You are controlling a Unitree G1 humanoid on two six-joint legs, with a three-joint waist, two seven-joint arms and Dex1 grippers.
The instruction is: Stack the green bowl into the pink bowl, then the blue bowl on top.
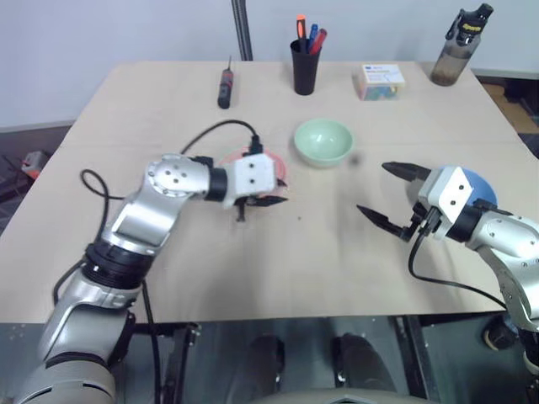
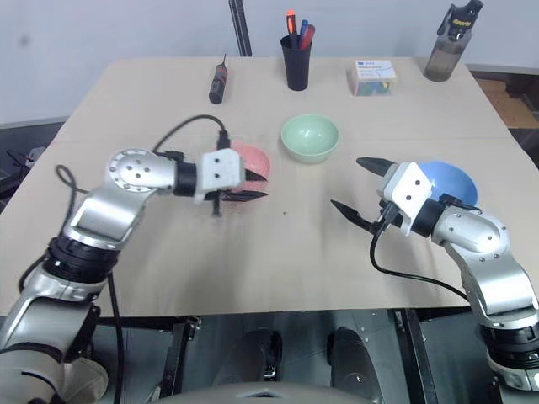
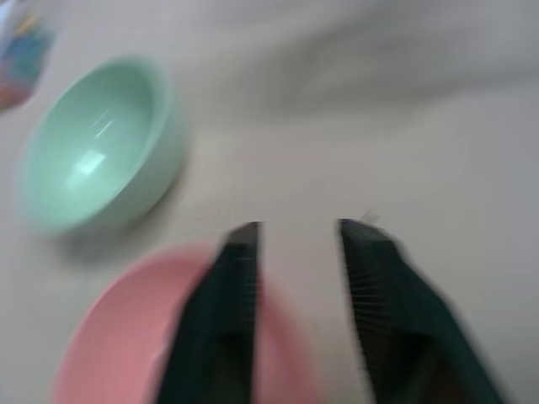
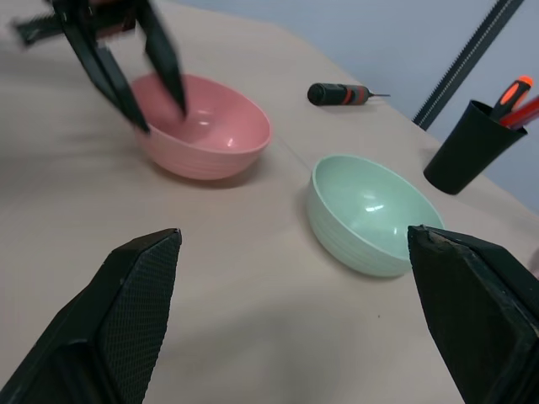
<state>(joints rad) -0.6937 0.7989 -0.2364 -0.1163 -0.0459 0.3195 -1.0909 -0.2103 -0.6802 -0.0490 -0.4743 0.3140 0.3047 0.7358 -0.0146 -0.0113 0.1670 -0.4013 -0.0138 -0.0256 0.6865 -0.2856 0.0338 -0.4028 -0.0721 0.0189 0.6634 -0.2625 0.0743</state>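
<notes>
Pale wood surface carries three bowls, none stacked. The green bowl sits a little above the frame's centre, empty and upright. The pink bowl lies just left of it, close but apart, partly behind the left pincer, whose fingers stand parted over the bowl's near rim, grasping nothing. The blue bowl is at the right edge of mid-frame, largely hidden behind the right arm. The right pincer hangs above bare wood right of centre, its two black fingers spread wide and empty, aimed toward the green bowl. Along the top of the frame stand a screwdriver, a black cup of pens, a small box and a bottle.
</notes>
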